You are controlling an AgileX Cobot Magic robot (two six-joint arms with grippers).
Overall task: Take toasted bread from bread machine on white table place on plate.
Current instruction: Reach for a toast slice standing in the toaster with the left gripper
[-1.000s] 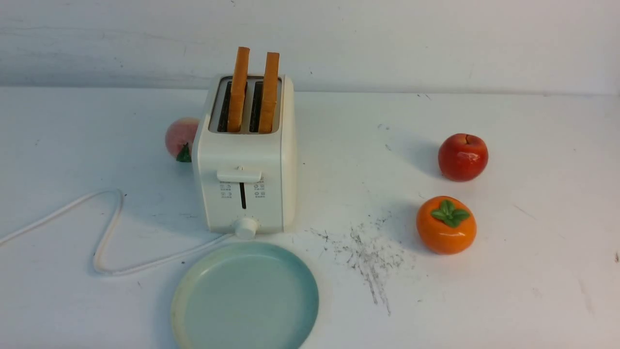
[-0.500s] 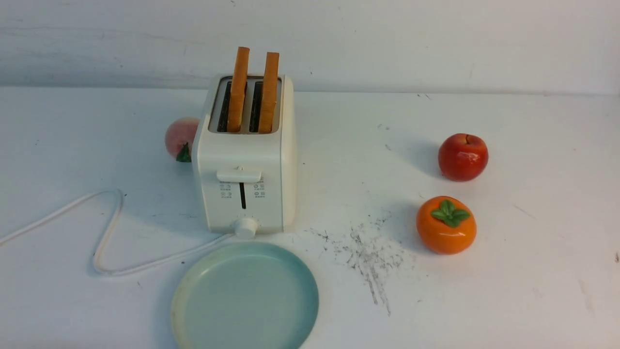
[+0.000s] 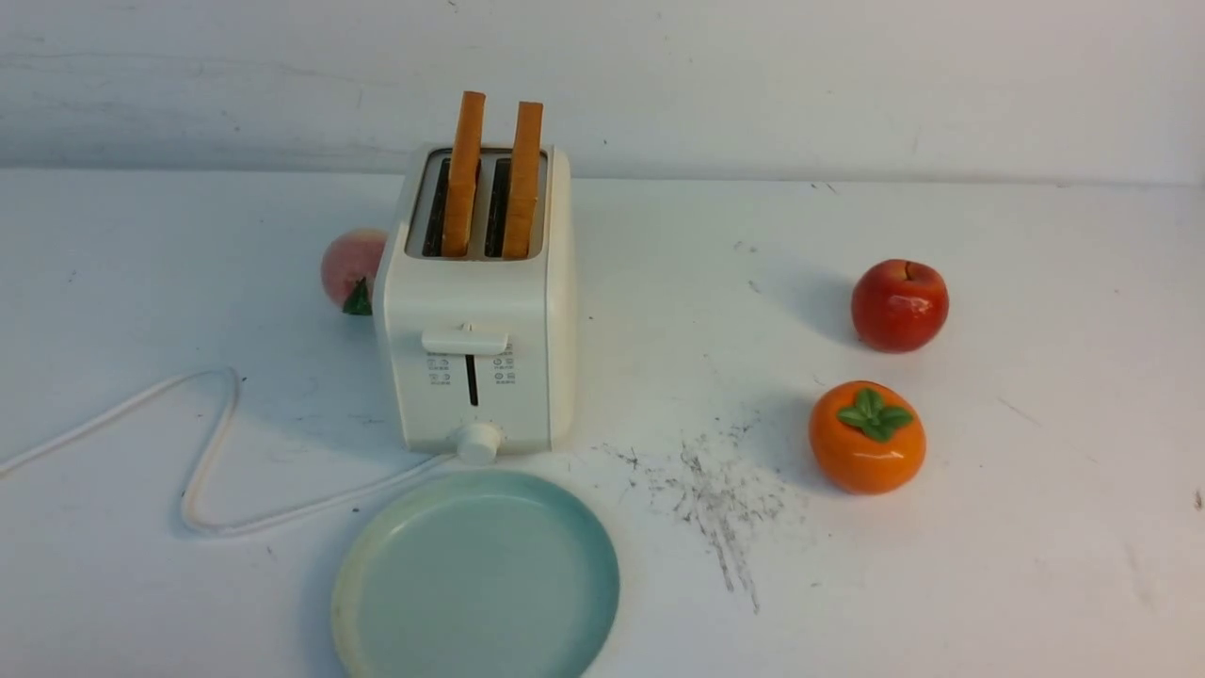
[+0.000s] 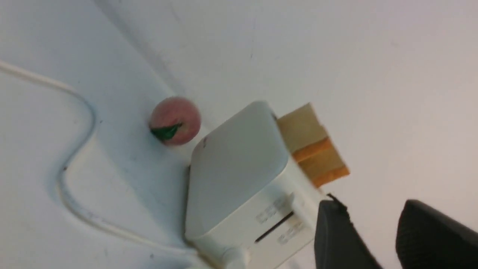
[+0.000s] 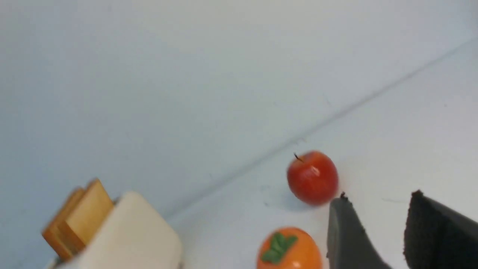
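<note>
Toasted bread (image 3: 464,174): two thin orange-brown slices stand upright, side by side, one in each slot of the bread machine (image 3: 475,311). Their upper parts rise above its top and their lower parts are hidden inside.

Nearest to the viewer, each gripper shows only in its own wrist view, as two dark fingers cut off by the frame edge. The left gripper (image 4: 369,205) has its jaws apart with nothing between them, short of the bread machine's front. The right gripper (image 5: 379,198) is likewise parted and empty, well off to the bread machine's right. Both wrist views are blurred.

On the white table (image 3: 988,565), just in front of the bread machine, lies the pale blue-green plate (image 3: 475,579), bare, its near edge cut off by the frame. A white cord (image 3: 202,452) loops from the bread machine's base to its left and runs out of view. Dark scratch marks (image 3: 720,499) lie in front and to the right of the bread machine.

The printed icons on the bread machine's front are too small to read. To its right sit an orange persimmon-like fruit (image 3: 867,438) and, farther back, a red apple (image 3: 900,306). A pink peach (image 3: 348,264) at its rear left is partly hidden behind it. A plain white wall (image 3: 847,85) stands beyond.
</note>
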